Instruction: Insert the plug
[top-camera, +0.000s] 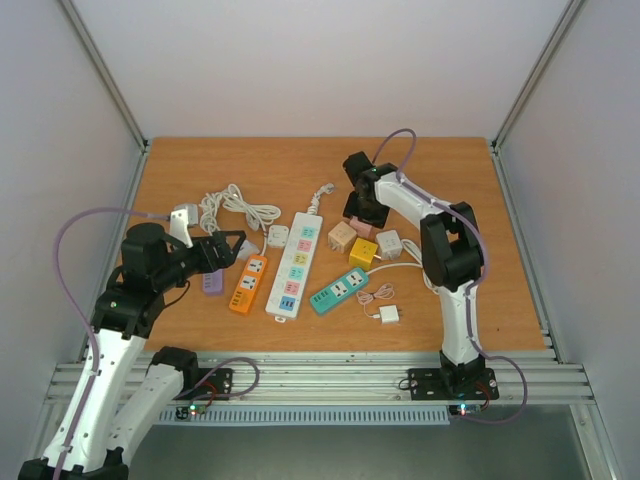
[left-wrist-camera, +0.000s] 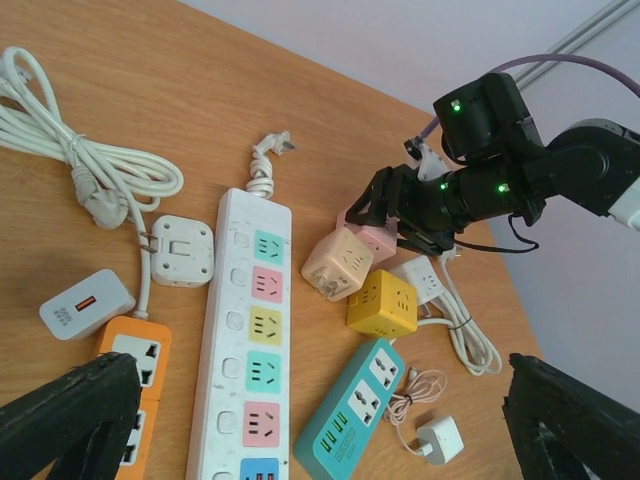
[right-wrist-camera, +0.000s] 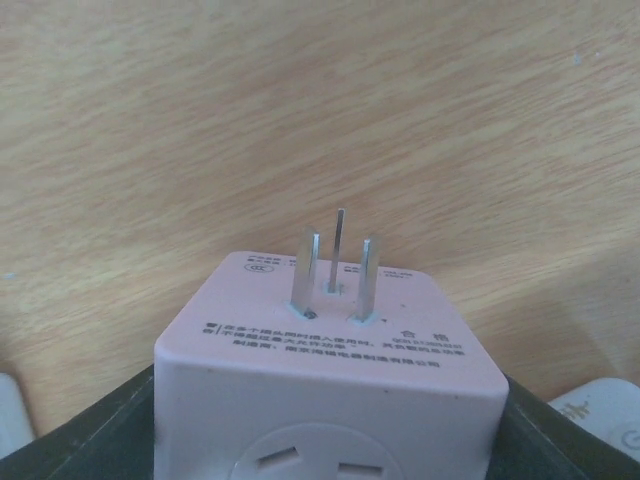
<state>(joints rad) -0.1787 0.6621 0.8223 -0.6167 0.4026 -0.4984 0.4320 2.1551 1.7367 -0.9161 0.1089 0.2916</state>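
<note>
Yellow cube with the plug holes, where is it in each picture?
Top external: the yellow cube sits a little right of the middle of the table.
Left wrist: the yellow cube is right of centre, in the lower half.
Right wrist: not in it; the pink cube fills the bottom.
Shared landmark: the beige cube, just up-left of it in both views.

Wooden table in a white-walled booth

The orange-brown table (top-camera: 300, 165) fills the middle of the top view, its grain bare along the upper part. A plain white back wall (top-camera: 320, 60) closes the top of the frame, with matching side walls at left (top-camera: 50, 150) and right (top-camera: 595, 150). Grey metal posts (top-camera: 108, 75) slant down from both upper corners. Slotted aluminium rails (top-camera: 320, 372) cross the lower frame, with a dull grey surface (top-camera: 350, 450) below. The light is soft and even.
</note>
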